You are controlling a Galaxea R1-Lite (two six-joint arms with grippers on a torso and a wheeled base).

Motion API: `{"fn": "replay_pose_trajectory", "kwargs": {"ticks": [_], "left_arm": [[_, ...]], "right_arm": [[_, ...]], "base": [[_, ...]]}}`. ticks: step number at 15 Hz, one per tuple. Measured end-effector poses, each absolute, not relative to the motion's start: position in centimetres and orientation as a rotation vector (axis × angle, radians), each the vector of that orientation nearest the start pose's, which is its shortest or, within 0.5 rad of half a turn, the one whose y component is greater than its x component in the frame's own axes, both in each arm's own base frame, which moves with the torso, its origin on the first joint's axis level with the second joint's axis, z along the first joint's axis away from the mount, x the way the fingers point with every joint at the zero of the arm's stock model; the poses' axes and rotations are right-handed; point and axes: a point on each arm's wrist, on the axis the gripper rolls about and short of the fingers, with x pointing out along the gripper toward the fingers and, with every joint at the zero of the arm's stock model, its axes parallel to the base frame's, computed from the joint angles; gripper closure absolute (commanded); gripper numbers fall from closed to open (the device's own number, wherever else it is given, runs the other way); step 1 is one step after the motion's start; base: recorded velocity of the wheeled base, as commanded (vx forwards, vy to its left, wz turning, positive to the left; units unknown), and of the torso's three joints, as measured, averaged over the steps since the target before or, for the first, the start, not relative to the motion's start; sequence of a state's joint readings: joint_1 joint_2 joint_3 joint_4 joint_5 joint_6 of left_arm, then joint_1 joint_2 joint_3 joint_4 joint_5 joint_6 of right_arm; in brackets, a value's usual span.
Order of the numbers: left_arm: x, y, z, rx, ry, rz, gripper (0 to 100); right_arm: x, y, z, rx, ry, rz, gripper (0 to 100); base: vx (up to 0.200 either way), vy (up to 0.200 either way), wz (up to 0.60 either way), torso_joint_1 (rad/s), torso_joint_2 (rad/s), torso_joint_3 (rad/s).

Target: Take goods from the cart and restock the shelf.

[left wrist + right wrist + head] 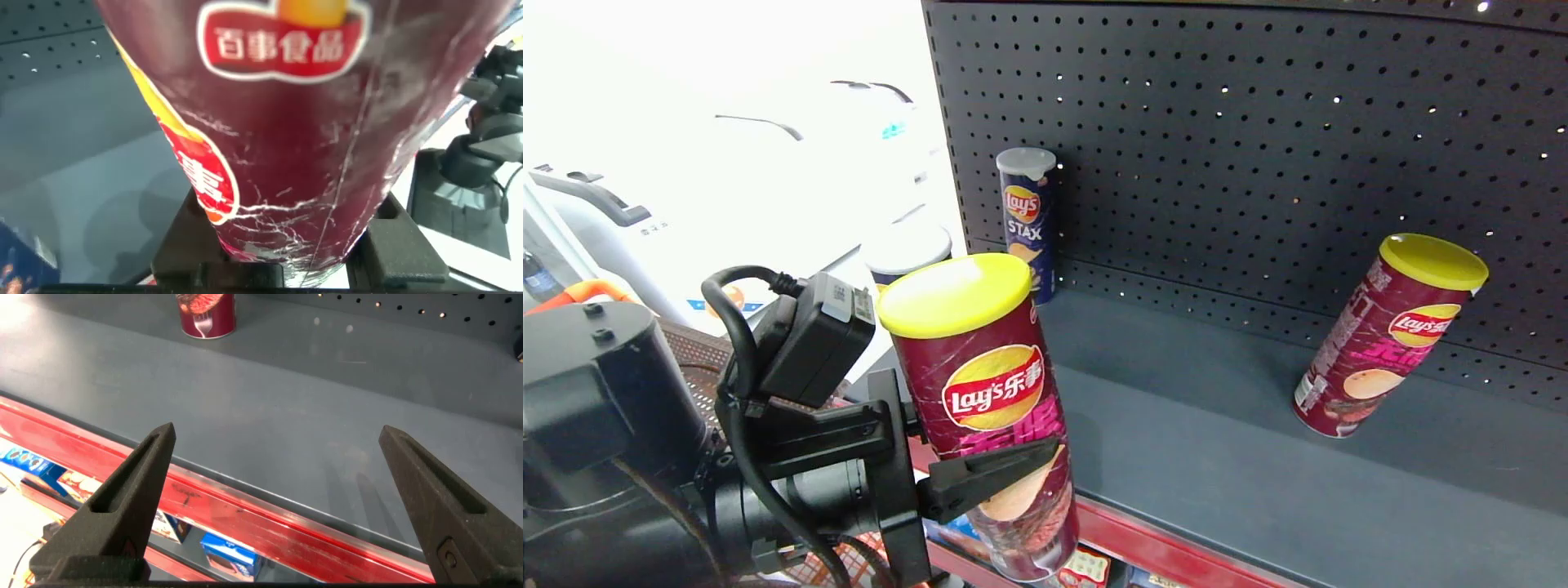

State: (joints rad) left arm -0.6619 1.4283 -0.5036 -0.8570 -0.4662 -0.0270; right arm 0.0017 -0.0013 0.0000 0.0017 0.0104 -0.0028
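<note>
Here the left gripper (990,472) is clamped around the lower half of a maroon chip can with a yellow lid (980,384), one dark finger (1001,465) lying across the can's front. The can is upright at about 7 o'clock in the head view, with its base showing against the red front edge (1152,545) of the grey shelf (1217,465). From the left wrist, the can's scuffed maroon wall (310,131) sits tight between the two finger pads.

A second maroon can with a yellow lid (1387,339) stands on the shelf at roughly 3 o'clock from the held one, well apart from it and close to the black pegboard back (1258,122). A dark blue chip can with a pale lid (1029,224) stands at about 1 o'clock from the held can, in the shelf's back corner by the pegboard.

The right gripper (278,498) is spread wide with nothing between its fingers, above the shelf near the red edge strip (270,523). The base of the second maroon can (207,314) lies beyond it.
</note>
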Motion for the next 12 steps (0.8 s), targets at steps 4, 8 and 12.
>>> {"fn": "replay_pose_trajectory", "kwargs": {"ticks": [4,8,12], "left_arm": [[17.4,-15.0,19.5,0.013,0.075,-1.132,100],[18.4,-15.5,19.9,0.018,0.058,-1.122,100],[18.9,-15.8,19.8,0.019,0.063,-1.120,100]], "right_arm": [[-2.3,0.0,7.5,-0.004,0.000,0.014,0],[-2.3,0.0,7.5,-0.004,0.000,0.014,0],[-2.3,0.0,7.5,-0.006,0.000,0.016,0]], "base": [[0.000,0.000,0.00,0.000,0.00,0.000],[0.000,0.000,0.00,0.000,0.00,0.000],[0.000,0.000,-0.15,0.002,0.00,0.001]]}}
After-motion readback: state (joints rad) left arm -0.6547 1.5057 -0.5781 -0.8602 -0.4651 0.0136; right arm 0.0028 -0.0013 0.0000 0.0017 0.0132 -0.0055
